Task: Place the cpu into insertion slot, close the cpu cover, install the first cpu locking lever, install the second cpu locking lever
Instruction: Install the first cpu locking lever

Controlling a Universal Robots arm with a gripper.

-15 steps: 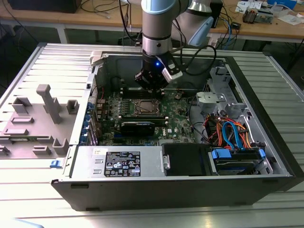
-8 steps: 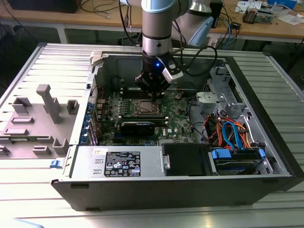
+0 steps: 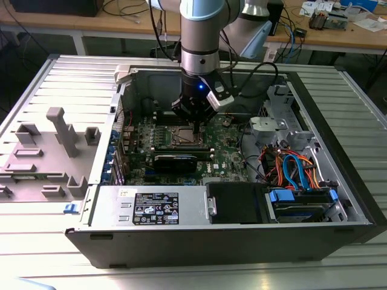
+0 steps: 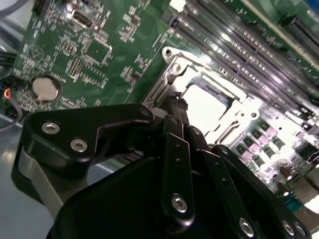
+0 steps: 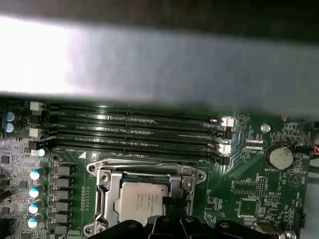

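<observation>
In the exterior view my gripper hangs low inside the open computer case, right over the insertion slot on the green board. The cpu lies flat in the slot, its silvery top showing through the window of the cpu cover, which lies down around it. In both wrist views the black fingers are drawn together, and the gripper tip sits at the socket's edge beside the cpu. The cover's rim shines next to my gripper. I cannot make out the locking levers.
Long black memory slots run beside the socket, and a coin battery sits further along the board. A labelled metal box, a black box and a cable bundle fill the case's near side. A grey fixture stands outside on the exterior view's left.
</observation>
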